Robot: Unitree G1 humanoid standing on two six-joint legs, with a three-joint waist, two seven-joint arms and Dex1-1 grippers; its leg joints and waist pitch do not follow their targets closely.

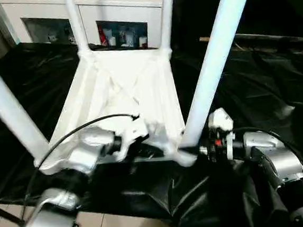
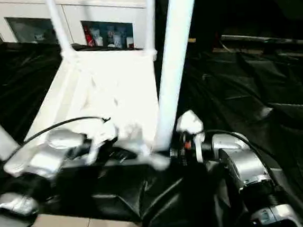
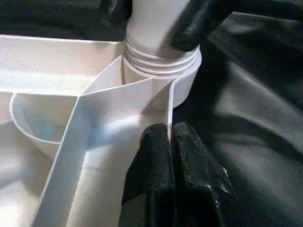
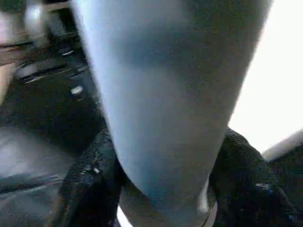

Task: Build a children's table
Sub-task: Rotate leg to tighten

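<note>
Left gripper (image 3: pixel 169 142) pinches the tabletop (image 1: pixel 123 89) rim; right gripper (image 4: pixel 161 189) clasps a leg (image 1: pixel 216 60).

head eyes: high, facing down-forward | wrists: close on near-right leg (image 1: pixel 211 66), shared

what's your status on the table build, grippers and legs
Left gripper pinched shut on tabletop rim. Right gripper around near-right leg at its socket. Four legs standing in corners. Nothing in the way.
</note>
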